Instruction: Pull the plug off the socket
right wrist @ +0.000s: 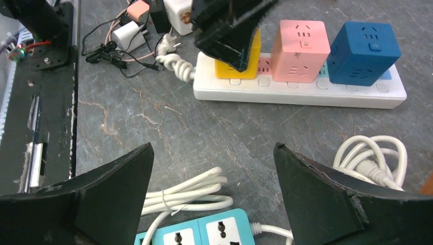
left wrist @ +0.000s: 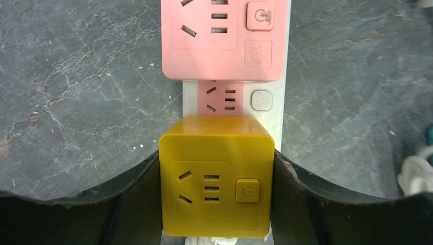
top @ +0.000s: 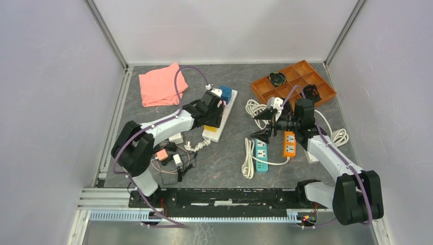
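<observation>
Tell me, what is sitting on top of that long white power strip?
On the white power strip stand a yellow cube, a pink cube and a blue cube, all plugged in. The left tool clasps the yellow cube's sides. The outlets beneath the cubes are covered.

Dark marbled table (top: 224, 158). Far left, 1 pink cloth (top: 161, 85); beside it, the long white socket (right wrist: 286, 94); nearer, small chargers (top: 171, 155) with thin wires. Far right, 1 orange tray (top: 301, 69); nearer, teal strip (top: 261, 153) and orange strip (top: 289, 144) amid white cords (top: 248, 161).
</observation>
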Robot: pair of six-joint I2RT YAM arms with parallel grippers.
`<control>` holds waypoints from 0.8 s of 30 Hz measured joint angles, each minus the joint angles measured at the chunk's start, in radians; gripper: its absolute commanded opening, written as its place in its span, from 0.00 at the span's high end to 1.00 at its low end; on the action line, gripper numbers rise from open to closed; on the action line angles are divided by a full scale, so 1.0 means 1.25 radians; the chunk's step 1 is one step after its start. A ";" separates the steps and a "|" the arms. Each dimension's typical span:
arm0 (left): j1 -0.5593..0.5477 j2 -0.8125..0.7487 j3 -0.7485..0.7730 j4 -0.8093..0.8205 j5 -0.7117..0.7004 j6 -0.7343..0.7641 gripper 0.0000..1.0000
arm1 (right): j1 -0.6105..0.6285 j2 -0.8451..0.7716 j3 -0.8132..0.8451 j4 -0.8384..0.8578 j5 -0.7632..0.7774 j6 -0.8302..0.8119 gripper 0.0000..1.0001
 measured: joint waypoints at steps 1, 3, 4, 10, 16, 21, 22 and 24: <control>0.000 -0.012 -0.001 -0.005 0.007 -0.002 0.98 | 0.000 0.002 -0.012 0.042 0.001 0.046 0.02; 0.000 -0.054 -0.013 -0.010 0.026 -0.016 0.98 | 0.000 0.002 -0.055 0.149 0.015 0.166 0.02; -0.001 -0.083 -0.023 -0.006 0.035 -0.025 0.98 | 0.000 0.002 -0.078 0.197 0.029 0.227 0.02; -0.001 -0.251 -0.130 0.081 0.082 -0.126 0.98 | 0.000 0.041 -0.145 0.373 0.145 0.583 0.02; -0.013 -0.286 -0.247 0.195 0.111 -0.239 0.98 | 0.007 0.129 -0.149 0.475 0.179 0.805 0.03; -0.045 -0.287 -0.299 0.259 0.088 -0.305 0.98 | 0.052 0.178 -0.151 0.488 0.204 0.905 0.09; -0.051 -0.287 -0.307 0.272 0.084 -0.315 0.98 | 0.058 0.181 -0.151 0.482 0.213 0.916 0.09; -0.063 -0.287 -0.331 0.305 0.076 -0.340 0.98 | 0.076 0.191 -0.152 0.478 0.232 0.942 0.09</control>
